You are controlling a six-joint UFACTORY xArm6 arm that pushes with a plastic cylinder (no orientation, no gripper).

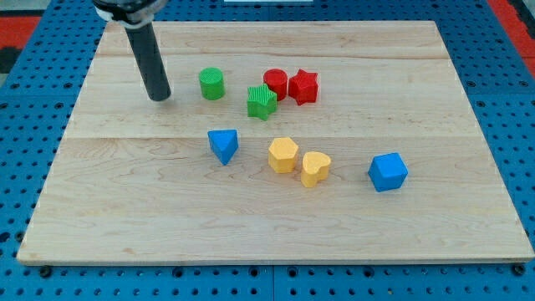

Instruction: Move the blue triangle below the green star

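Observation:
The blue triangle (pixel 223 145) lies near the board's middle, below and to the left of the green star (pixel 262 102). My tip (pixel 159 97) rests on the board at the upper left, left of the green cylinder (pixel 212 84), and well up and left of the blue triangle. It touches no block.
A red cylinder (pixel 276 83) and a red star (pixel 303 86) sit right of the green star. A yellow hexagon (pixel 283 155) and a yellow heart (pixel 315 168) lie right of the triangle. A blue cube (pixel 388 172) is at the right. The wooden board (pixel 125 209) sits on blue pegboard.

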